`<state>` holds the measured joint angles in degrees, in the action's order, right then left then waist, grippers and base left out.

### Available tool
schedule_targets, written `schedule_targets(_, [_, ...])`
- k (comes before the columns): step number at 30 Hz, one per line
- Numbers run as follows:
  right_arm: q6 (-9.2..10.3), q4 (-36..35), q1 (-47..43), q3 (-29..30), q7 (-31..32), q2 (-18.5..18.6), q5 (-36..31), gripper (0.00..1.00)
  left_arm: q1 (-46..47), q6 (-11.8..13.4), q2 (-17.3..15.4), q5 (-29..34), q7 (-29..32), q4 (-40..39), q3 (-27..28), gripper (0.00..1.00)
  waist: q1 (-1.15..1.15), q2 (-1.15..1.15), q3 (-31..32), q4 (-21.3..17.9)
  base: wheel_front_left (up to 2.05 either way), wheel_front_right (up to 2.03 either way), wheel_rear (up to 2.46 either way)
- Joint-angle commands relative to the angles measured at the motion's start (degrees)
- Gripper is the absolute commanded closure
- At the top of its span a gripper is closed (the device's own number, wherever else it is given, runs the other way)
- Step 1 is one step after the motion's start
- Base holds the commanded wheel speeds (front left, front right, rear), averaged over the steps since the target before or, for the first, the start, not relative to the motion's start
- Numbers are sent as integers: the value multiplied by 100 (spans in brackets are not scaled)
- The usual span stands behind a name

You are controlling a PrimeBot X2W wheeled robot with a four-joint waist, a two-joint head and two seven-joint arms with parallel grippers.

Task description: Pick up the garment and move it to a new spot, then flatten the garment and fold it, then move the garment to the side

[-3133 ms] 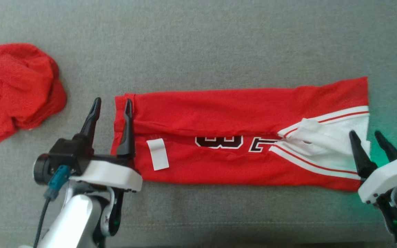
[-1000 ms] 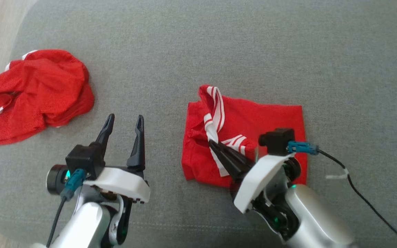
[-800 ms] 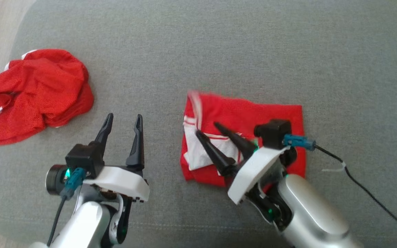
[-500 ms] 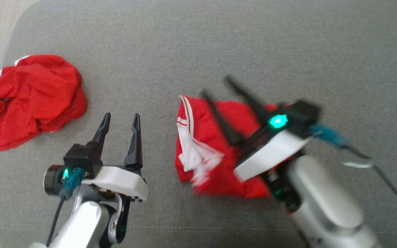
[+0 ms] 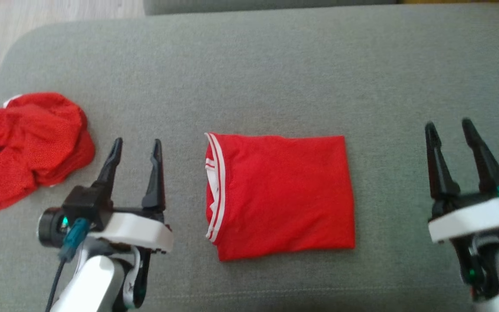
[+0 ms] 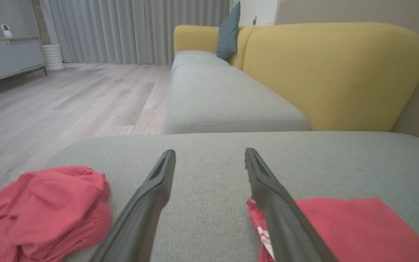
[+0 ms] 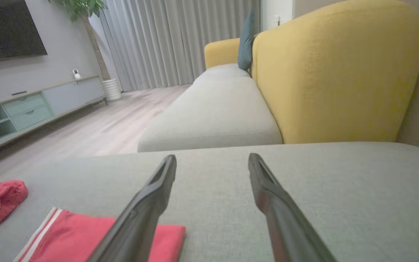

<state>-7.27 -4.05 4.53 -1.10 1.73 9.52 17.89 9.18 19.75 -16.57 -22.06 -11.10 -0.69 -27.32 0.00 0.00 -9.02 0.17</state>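
The garment (image 5: 280, 195), a red jersey with white trim, lies folded into a neat rectangle on the grey cushion (image 5: 275, 78); its striped edge faces left. It also shows at the lower right of the left wrist view (image 6: 355, 229) and the lower left of the right wrist view (image 7: 86, 236). My left gripper (image 5: 137, 145) hovers open just left of the garment, apart from it, nothing between its fingers. My right gripper (image 5: 449, 126) stands open well to the right of the garment, also with nothing in it.
A second red garment (image 5: 24, 147) lies crumpled at the cushion's left end, also seen as a heap (image 6: 42, 207) in the left wrist view. Beyond the cushion are wooden floor (image 6: 67, 98), another grey seat (image 6: 224, 98) and a yellow backrest (image 6: 333, 72).
My right gripper let go of the garment's folded-over part, opened, and drew back to the right. The garment now lies flat as a rectangle. The camera has shifted; the left arm stays put.
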Motion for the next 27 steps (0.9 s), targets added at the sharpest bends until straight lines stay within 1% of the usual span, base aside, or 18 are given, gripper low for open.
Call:
schedule_targets(1, [-22, -323, -34, -43, 67, 37, -70, 0, 52, 52, -175, 65, -103, -244, 276, 0, 0, 0, 144, -83, 0, 0, 0])
schedule_targets(10, [-22, -641, -732, 99, 350, -125, -216, 0, -525, 131, -357, -75, -193, -202, 434, 0, 0, 0, 758, -229, 0, 0, 0])
schedule_targets(14, [-22, -704, -932, 128, 414, -180, -242, 0, -732, 170, -405, -127, -210, -209, 486, 0, 0, 0, 909, -235, 0, 0, 0])
schedule_targets(21, [-22, -777, -1141, 221, 481, -253, -265, 0, -944, 253, -472, -173, -128, -260, 496, 0, 0, 0, 1007, -212, 0, 0, 0])
schedule_targets(27, [-22, -806, -1145, 204, 515, -245, -287, 0, -940, 209, -519, -217, -155, -137, 527, 0, 0, 0, 1008, -199, 0, 0, 0])
